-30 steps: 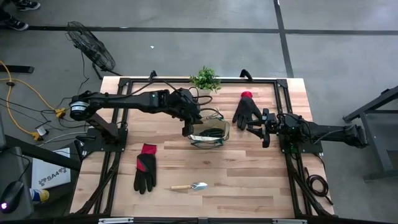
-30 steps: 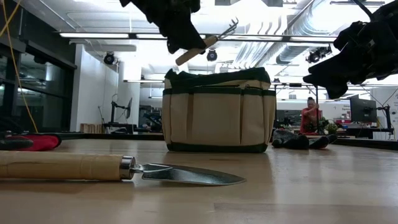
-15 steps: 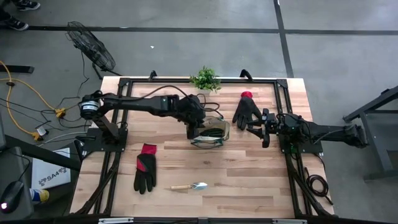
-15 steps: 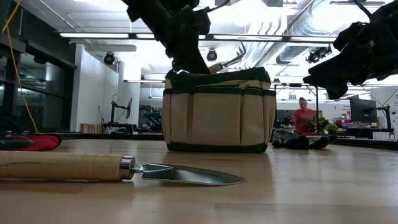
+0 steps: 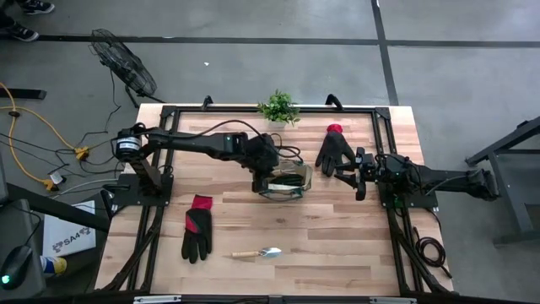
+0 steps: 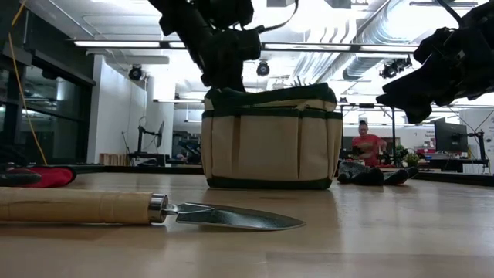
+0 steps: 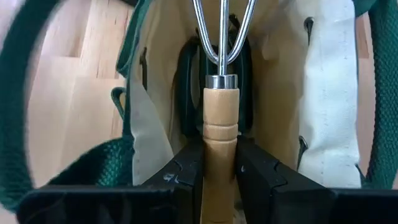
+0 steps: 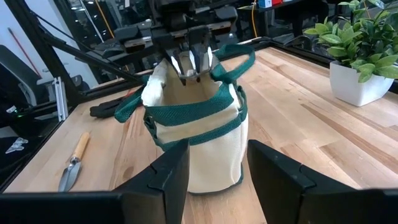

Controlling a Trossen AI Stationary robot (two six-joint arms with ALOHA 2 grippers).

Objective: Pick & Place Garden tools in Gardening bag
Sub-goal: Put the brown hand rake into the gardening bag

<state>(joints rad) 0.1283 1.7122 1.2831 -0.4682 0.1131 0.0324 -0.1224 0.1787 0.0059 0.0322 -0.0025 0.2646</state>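
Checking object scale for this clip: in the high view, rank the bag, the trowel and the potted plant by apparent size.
1. bag
2. potted plant
3. trowel, long but thin; its length nearly matches the plant's width, so that pair is close.

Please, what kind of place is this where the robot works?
Probably a large robotics lab or workshop. The low view shows exposed ceiling ducts and strip lights above a wide open hall. The wooden table sits in a black metal frame on a bare concrete floor, with loose cables beside it.
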